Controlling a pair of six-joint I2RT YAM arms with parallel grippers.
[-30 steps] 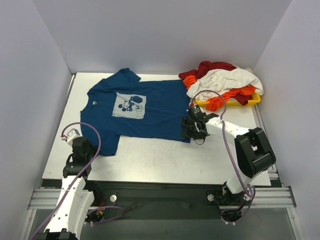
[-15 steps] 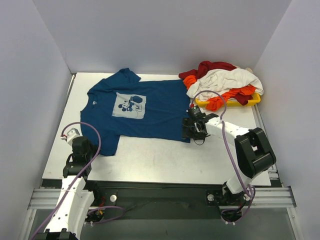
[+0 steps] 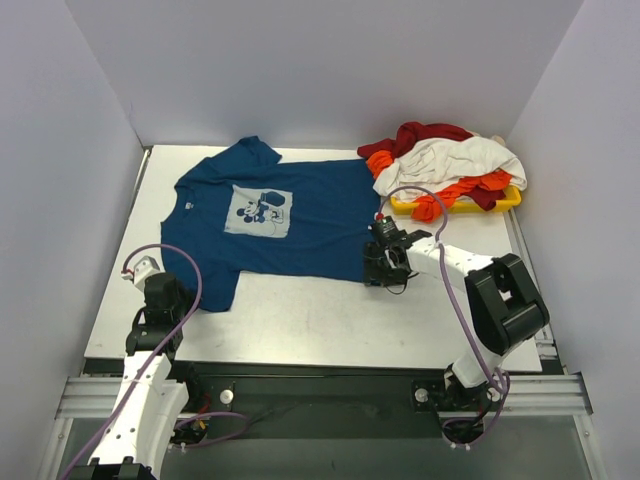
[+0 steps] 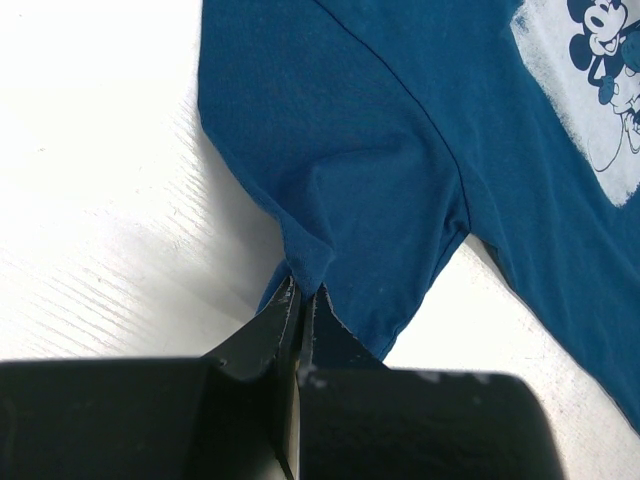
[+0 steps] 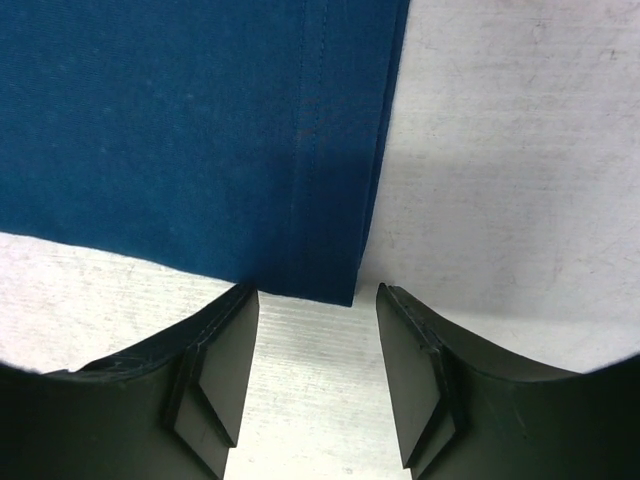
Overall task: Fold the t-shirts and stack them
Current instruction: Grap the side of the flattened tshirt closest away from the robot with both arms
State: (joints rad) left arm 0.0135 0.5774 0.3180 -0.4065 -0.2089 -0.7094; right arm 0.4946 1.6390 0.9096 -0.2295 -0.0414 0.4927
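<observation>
A dark blue t-shirt [image 3: 300, 215] with a pale cartoon print lies spread flat on the white table. My left gripper [image 4: 303, 292] is shut on the edge of its near sleeve [image 4: 330, 200], low at the table's left front [image 3: 165, 295]. My right gripper [image 5: 315, 300] is open, its jaws either side of the shirt's near hem corner [image 5: 345, 285], just short of the cloth; in the top view it sits at the shirt's right bottom corner [image 3: 385, 262]. Dark red, white and orange t-shirts [image 3: 445, 160] lie heaped at the back right.
The heap rests on a flat yellow tray [image 3: 505, 200] at the back right. Grey walls close in the table on three sides. Bare white tabletop [image 3: 320, 320] lies in front of the shirt.
My right gripper has edged slightly left toward the shirt's hem corner. The left arm and the shirt have not moved.
</observation>
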